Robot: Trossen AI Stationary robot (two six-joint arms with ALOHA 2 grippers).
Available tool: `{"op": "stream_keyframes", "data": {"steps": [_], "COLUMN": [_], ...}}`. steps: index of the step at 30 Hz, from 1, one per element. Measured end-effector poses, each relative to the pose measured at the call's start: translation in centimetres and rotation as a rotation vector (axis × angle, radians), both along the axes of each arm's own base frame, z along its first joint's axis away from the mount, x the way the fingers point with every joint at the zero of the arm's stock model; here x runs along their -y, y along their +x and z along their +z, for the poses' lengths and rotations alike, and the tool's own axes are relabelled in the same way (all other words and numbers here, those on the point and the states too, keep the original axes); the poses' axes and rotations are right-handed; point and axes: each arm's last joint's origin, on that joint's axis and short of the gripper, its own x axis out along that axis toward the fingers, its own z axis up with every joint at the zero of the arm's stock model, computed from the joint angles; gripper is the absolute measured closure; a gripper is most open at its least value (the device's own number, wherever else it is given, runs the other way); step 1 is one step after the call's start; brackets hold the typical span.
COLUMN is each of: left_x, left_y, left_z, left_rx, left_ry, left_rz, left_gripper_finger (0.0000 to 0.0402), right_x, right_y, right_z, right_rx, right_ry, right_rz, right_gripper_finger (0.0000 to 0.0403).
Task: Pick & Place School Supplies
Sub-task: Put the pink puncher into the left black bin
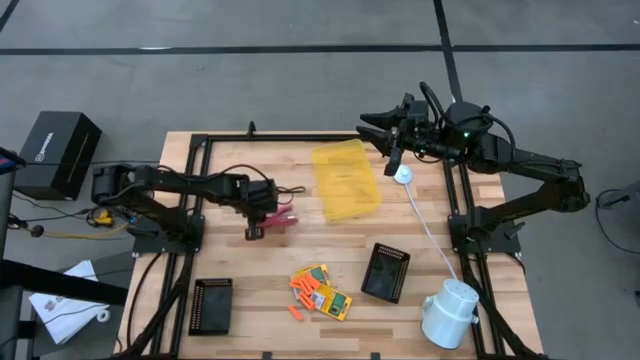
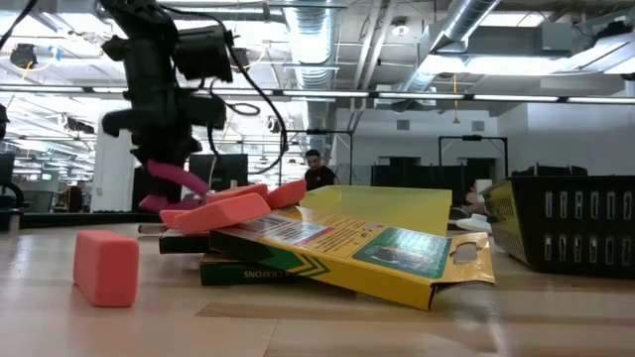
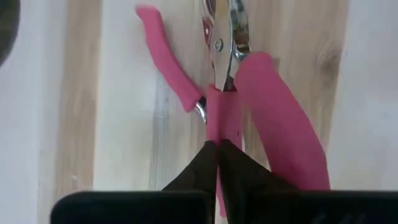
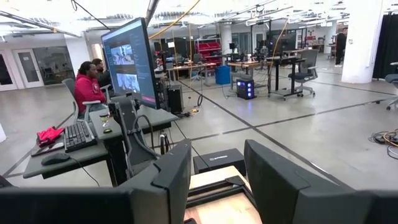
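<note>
The left gripper is at the left-centre of the worktop, its fingers pressed together on the red-handled plier tool. In the left wrist view the fingertips pinch one pink-red handle just behind the pivot; the second handle is splayed to the side and the metal jaws point away from the gripper. The tool lies on or just above the bare wood; contact with the surface cannot be told.

The right gripper is raised at the far edge of the worktop, well apart from the supplies. Its fingers stand spread with nothing between them, and it faces out into the room.

Remaining supplies lie near the front-centre of the worktop: yellow-and-green card boxes stacked loosely, with orange sticks on and beside them. In the low view several sticks rest on top of the upper box and one stands alone on the wood.

Surrounding items:
- A translucent yellow tray lies just beside the plier tool, toward the right arm.
- One black ribbed tray sits beside the boxes, tilted.
- A second black tray sits near the front-left corner.
- A white cylinder lies at the front right.

Nothing lies between the plier tool and the yellow tray.
</note>
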Motion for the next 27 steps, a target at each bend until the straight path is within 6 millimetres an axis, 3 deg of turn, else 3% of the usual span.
{"op": "stream_keyframes", "data": {"steps": [9,15,21,27], "left_x": [0.3,0.7,1.1,2.4], "left_y": [-2.0,-3.5,-3.0,-0.7], "left_z": [4.0,5.3,4.5,1.4], "left_rx": [0.205,0.227,0.183,0.051], "left_ry": [-0.032,-0.036,-0.141,-0.158], "left_rz": [0.175,0.222,0.227,0.183], "left_gripper_finger": [0.04,0.04,0.039,0.0324], "right_x": [0.0,0.0,0.0,0.0], "right_y": [0.0,0.0,0.0,0.0], "right_z": [0.0,0.0,0.3,0.4], "right_rx": [-0.003,-0.007,0.026,0.035], "right_ry": [-0.009,-0.028,-0.034,-0.032], "right_rz": [-0.001,-0.002,-0.003,-0.003], "right_gripper_finger": [0.0261,0.0259,0.0252,0.0247]}}
